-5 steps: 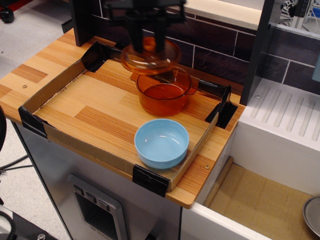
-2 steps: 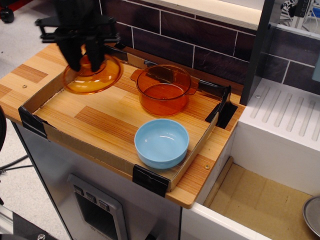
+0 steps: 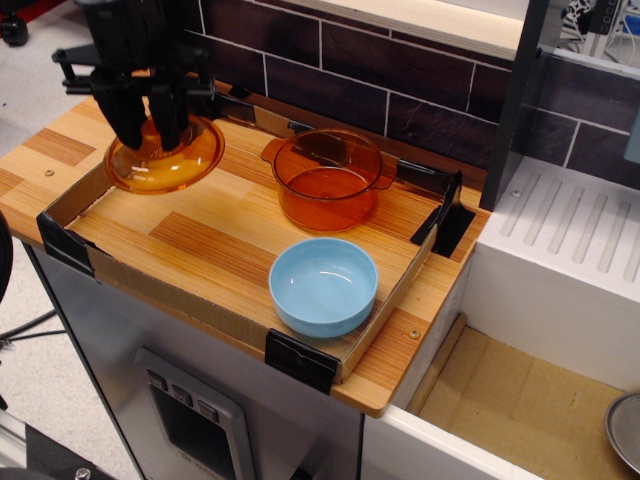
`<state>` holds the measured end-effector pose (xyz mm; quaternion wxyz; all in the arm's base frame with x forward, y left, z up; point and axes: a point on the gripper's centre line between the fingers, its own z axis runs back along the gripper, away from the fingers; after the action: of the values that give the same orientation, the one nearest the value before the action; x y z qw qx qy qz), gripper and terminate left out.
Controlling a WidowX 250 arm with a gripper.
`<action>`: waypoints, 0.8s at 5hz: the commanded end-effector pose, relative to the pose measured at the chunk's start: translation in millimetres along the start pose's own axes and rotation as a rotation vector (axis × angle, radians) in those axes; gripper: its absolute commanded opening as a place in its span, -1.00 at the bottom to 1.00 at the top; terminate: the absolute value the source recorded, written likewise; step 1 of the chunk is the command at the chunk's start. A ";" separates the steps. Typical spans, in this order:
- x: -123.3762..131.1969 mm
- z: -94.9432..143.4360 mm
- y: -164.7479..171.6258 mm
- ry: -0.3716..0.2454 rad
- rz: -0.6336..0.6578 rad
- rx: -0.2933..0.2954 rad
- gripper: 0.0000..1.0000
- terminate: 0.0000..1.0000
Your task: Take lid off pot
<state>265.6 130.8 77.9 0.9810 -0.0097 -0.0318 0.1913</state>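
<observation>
Lid (image 3: 165, 157) hung at far left of the tray, clear of the pot (image 3: 328, 183) and well apart from it, over the cardboard wall (image 3: 95, 180) by the left corner. Gripper (image 3: 150, 128) was clamped on lid from above, fingers (image 3: 128, 112) either side of centre knob, which they mostly hid. Whether lid touched the wood couldn't be told.

Judged handling: domed glass, so stiff, smooth, prob slippery & breakable; fairly heavy for its size. Knob looked the only sensible hold, rim too wide and slick. Set-down should be low & gentle, flat on the wood, not on the tray edge.

Pot sat open mid-tray, far side; blue bowl (image 3: 323, 285) near side, untouched.
</observation>
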 end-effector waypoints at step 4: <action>6.5 -9.5 10.3 -0.026 -0.009 0.078 1.00 -1.00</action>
<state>263.7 137.7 55.1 0.9808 0.0213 -0.0142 0.1932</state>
